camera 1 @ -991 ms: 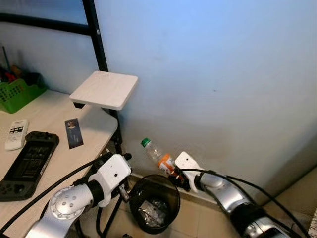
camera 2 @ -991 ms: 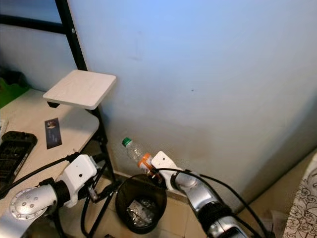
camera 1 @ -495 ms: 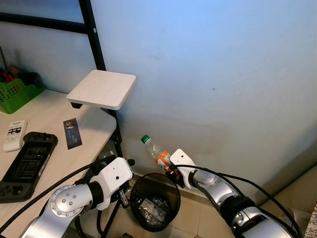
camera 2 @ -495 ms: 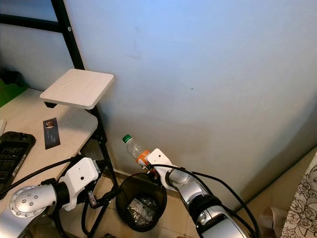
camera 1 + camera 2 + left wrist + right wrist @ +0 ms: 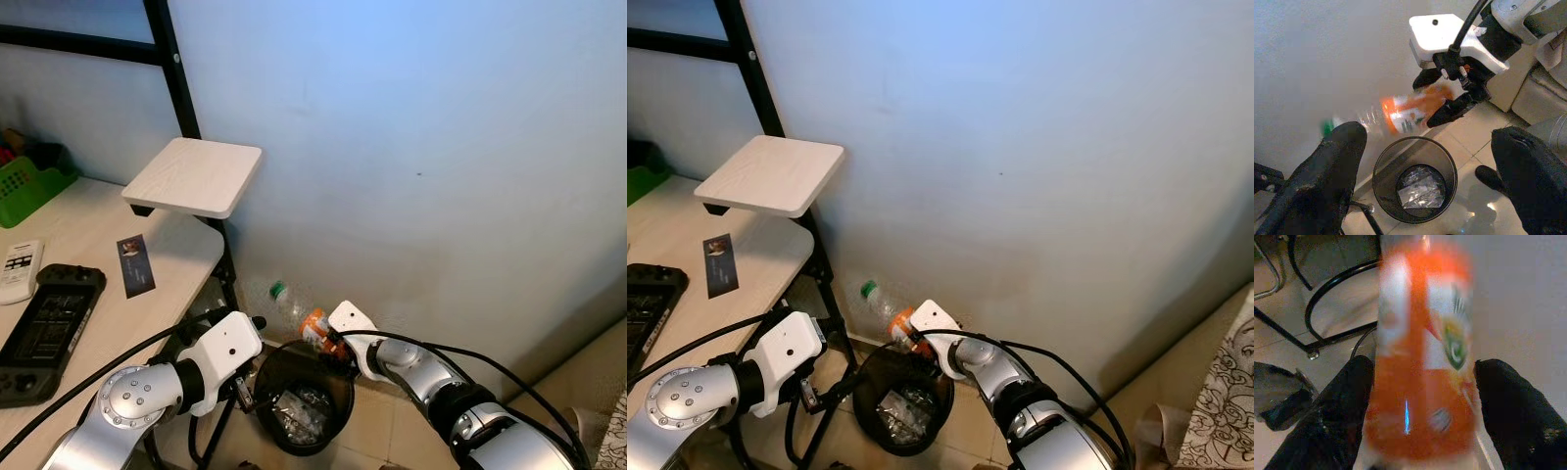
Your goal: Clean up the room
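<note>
Orange-labelled bottle (image 5: 299, 315) blurred above the black bin (image 5: 338, 409)
Right gripper (image 5: 331, 340) releases its base from between both fingers (image 5: 1337, 411), green cap toward the wall; left gripper (image 5: 1425, 161) spread wide beside the surface (image 5: 78, 264), holding nothing

A bin (image 5: 308, 399) stands on the floor against the wall (image 5: 441, 147), right of the desk (image 5: 88, 274). A bottle (image 5: 299, 313) is above the bin's rim, with crumpled trash (image 5: 1421, 185) inside the bin.
</note>
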Robot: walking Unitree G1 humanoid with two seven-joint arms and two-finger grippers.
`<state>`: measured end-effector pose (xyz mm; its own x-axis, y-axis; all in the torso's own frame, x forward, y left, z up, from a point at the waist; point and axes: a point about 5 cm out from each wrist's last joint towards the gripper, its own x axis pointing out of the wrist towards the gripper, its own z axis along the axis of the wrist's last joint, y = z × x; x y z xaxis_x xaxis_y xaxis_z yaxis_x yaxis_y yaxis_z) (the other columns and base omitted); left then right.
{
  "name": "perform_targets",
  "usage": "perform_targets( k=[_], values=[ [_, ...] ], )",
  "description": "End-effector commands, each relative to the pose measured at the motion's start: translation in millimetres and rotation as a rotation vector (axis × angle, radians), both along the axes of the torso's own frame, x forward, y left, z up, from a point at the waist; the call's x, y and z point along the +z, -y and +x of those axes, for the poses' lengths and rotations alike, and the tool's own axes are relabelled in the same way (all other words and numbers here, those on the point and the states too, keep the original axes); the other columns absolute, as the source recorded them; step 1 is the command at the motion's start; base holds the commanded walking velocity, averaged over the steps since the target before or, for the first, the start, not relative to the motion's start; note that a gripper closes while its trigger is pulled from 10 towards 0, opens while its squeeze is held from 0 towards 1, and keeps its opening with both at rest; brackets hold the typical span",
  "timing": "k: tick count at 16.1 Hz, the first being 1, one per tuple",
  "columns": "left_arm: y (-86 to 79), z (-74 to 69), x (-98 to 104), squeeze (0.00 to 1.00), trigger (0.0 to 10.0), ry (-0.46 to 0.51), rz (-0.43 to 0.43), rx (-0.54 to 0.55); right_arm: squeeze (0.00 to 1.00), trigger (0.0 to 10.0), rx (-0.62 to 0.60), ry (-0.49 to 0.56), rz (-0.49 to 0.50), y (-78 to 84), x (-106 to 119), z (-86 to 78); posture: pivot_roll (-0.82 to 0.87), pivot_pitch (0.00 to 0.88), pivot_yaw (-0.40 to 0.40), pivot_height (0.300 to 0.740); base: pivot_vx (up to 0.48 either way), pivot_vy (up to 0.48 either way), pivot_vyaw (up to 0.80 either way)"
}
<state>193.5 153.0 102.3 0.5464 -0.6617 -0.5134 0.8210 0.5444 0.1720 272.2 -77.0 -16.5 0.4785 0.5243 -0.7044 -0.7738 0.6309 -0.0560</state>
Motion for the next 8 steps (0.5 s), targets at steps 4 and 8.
perform_targets(
  k=[4, 8],
  values=[
    [-0.4, 0.2, 0.2, 0.0, 10.0, 0.005, 0.011, -0.009, 1.0, 10.0, 0.023, -0.012, 0.028, -1.2, -1.5, -3.1, -0.04, 0.024, 0.025, 0.74, 0.0, 0.0, 0.0],
    [-1.1, 3.4, -1.3, 0.0, 10.0, 0.024, -0.001, 0.026, 1.0, 10.0, -0.011, 0.008, 0.055, 8.7, 0.3, -1.0, -0.04, 0.0, 0.021, 0.74, 0.0, 0.0, 0.0]
  ],
)
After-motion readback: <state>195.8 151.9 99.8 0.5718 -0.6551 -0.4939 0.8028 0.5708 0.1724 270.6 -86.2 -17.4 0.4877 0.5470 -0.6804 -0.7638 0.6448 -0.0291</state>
